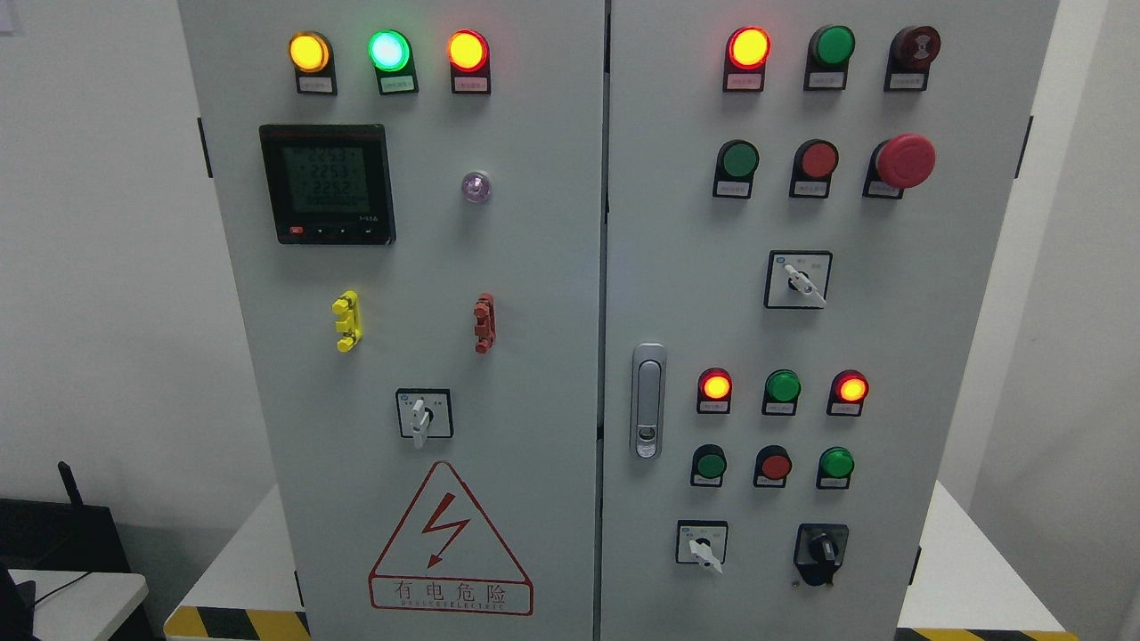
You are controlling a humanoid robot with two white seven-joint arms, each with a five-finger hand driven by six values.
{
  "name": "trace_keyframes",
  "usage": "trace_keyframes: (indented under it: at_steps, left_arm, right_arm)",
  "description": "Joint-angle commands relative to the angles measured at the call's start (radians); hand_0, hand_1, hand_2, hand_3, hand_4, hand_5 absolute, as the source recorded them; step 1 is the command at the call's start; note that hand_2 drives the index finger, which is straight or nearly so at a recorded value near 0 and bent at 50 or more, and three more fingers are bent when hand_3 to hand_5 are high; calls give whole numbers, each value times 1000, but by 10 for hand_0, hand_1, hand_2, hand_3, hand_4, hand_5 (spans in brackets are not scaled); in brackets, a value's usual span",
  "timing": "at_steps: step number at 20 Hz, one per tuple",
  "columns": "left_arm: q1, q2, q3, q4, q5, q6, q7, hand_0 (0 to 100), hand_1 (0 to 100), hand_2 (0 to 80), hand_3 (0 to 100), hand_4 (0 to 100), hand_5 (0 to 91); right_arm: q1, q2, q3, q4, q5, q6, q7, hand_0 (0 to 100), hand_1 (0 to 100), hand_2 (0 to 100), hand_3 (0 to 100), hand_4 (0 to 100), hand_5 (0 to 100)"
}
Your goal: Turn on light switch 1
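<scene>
A grey electrical cabinet (534, 374) with two doors fills the head view. The right door carries push buttons: a green one (739, 160) and a red one (818, 160) in the upper row, and a lower row with a dark green one (710, 465), a red one (775, 466) and a lit green one (836, 464). Indicator lamps above them glow red (715, 385) on either side of an unlit green (782, 386) one. I cannot tell which control is light switch 1. Neither hand is in view.
A red emergency stop (905, 160), rotary selectors (799, 279) (425, 415) (704, 545) (820, 550), a door handle (647, 401), a digital meter (327, 183) and a high-voltage warning triangle (450, 541) are on the cabinet. A dark object (62, 534) stands at lower left.
</scene>
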Motion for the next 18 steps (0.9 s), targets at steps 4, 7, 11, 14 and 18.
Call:
trace_keyframes:
  at_steps: [4,7,11,14,18]
  left_arm:
    - [-1,2,0,0,-28,0,0,359,7,0,0,0,0]
    - [0,2,-1,-5,-29,0,10,359,7,0,0,0,0]
    - [15,-2,6,-105,-29,-3,111,354,0,0,0,0,0]
    - [77,-2,54,-251,-35,4,112,346,0,0,0,0,0]
    - [94,-2,129,-330,-41,3,103,353,6,0,0,0,0]
  right_arm:
    - [0,0,20,0,-26,0,-1,120,389,0,0,0,0]
    - [0,0,20,0,-26,0,-1,120,389,0,0,0,0]
    - [0,0,20,0,-26,0,-1,120,389,0,0,0,0]
    - [0,0,20,0,-26,0,-1,120,389,0,0,0,0]
    - [0,0,20,0,-26,0,-1,120,389,0,0,0,0]
